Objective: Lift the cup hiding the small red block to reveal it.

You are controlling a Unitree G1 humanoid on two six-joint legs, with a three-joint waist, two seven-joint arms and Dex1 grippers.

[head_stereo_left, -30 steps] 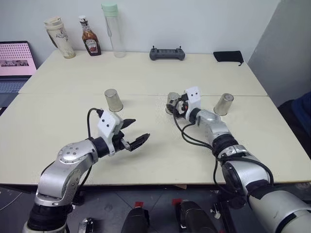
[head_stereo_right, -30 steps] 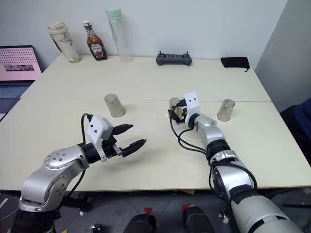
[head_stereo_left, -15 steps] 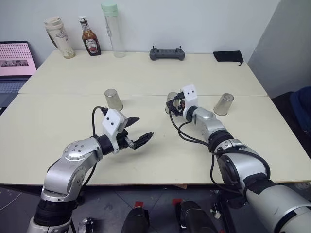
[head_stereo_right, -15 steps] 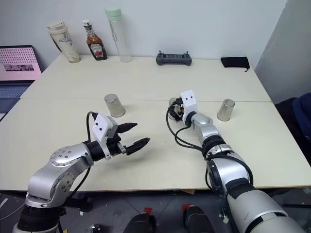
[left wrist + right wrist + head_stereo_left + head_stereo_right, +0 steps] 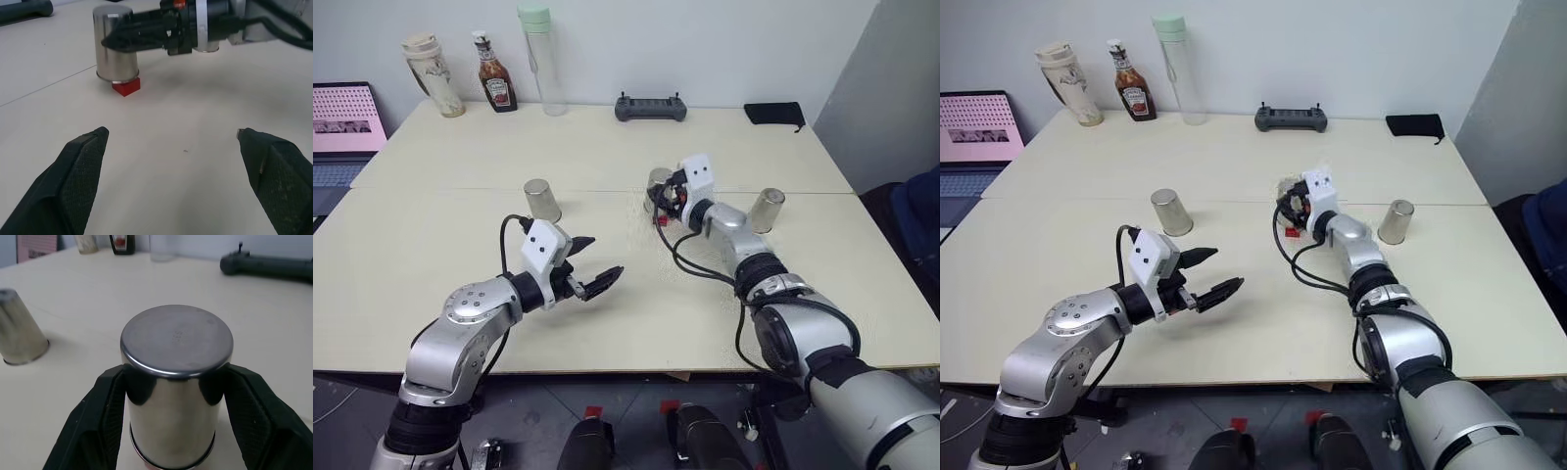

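My right gripper [image 5: 176, 399] is shut on the cup [image 5: 176, 340], a plain steel tumbler held upside down by its sides and raised a little off the table. The small red block [image 5: 126, 87] lies on the table just below the cup's rim [image 5: 110, 63]. From the head I see the block [image 5: 661, 221] under the cup [image 5: 658, 180] near the table's middle. My left gripper [image 5: 605, 257] hovers open over the near left of the table, apart from the cup, with nothing between its fingers [image 5: 83, 166].
Two like steel cups stand upside down, one to the left [image 5: 541, 201] and one to the right [image 5: 766, 210]. Along the far edge are a beige tumbler [image 5: 433, 76], a sauce bottle [image 5: 495, 73], a clear green-capped bottle [image 5: 540, 59], a controller [image 5: 650, 108] and a black pouch [image 5: 773, 114]. A laptop [image 5: 342, 127] sits far left.
My right gripper has shut on the middle cup and raised it off the table, baring the red block beneath. The left gripper stays where it was, open.
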